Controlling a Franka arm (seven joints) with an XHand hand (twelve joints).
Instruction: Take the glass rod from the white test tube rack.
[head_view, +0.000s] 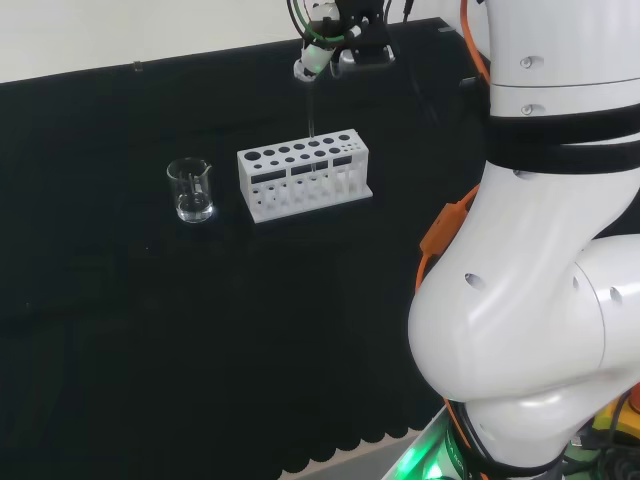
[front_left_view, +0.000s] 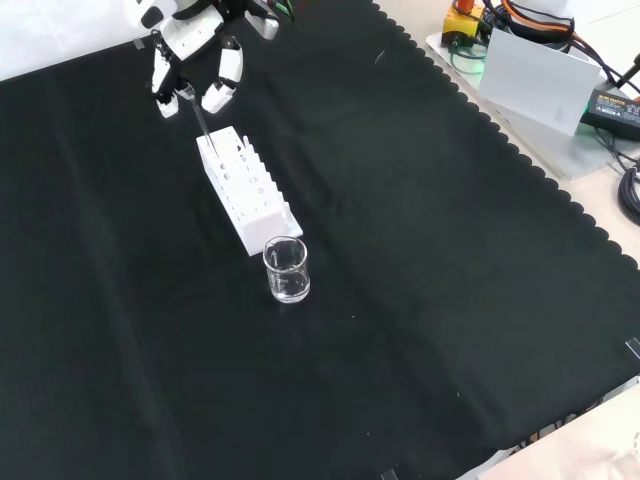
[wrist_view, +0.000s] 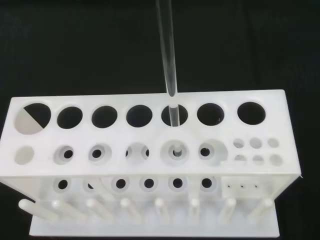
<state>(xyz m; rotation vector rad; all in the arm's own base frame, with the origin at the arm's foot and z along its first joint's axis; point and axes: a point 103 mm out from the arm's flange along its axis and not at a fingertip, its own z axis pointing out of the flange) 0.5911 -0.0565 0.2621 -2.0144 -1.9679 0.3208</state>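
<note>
In the head view, a clear glass beaker (head_view: 190, 190) is seen standing on the black-clothed desk (head_view: 150, 330) just to the left of the white test tube rack (head_view: 304, 174), apart from it. Above the rack's right-hand part the hand (head_view: 322, 52) is held, its fingers closed together on the upper end of the glass rod (head_view: 311, 112). The rod is held upright, and its lower end is down inside the rack, below the top plate. In the front view, the hand (front_left_view: 192, 60) is shown above the far end of the rack (front_left_view: 245, 190), with its fingertips (front_left_view: 222, 88) pinched around the rod (front_left_view: 202, 122), which slants slightly down toward the rack's top; the beaker (front_left_view: 286, 270) is seen just beyond the rack's near end. In the wrist view, the rod (wrist_view: 167, 50) is seen over the rack (wrist_view: 150, 165), and it goes down through one hole in the row of large holes, slightly right of the row's middle.
</note>
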